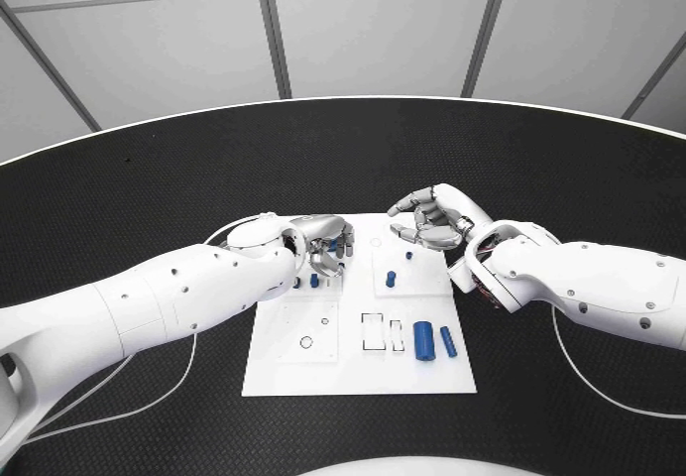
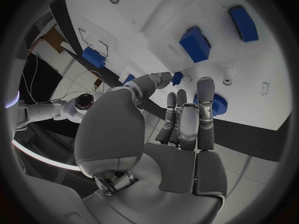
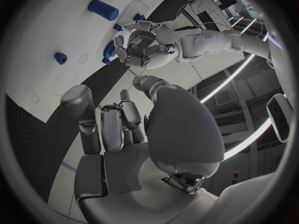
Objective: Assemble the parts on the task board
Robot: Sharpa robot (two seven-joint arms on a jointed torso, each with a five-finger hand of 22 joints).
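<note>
Centrally, the flat white task board [image 1: 286, 372] is seen on the textured black counter [image 1: 143, 178]. Smooth blue cylindrical parts [image 1: 424, 339] lie at its lower right. The left hand [image 1: 323, 245] hovers over the board's upper left, fingers loosely curled, nothing held. The right hand [image 1: 433, 220] is poised at its upper edge, fingers apart, empty.

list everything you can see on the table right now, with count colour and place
round black table: one, black, under everything
white rectangular task board: one, white, middle of the table
blue cylindrical parts: two, blue, lying side by side on the board's near right part
small blue parts: several, blue, on the board's far half near the hands; exact count unclear
left robot hand: one, silver, over the board's far left part
right robot hand: one, silver, over the board's far right corner, empty
</note>
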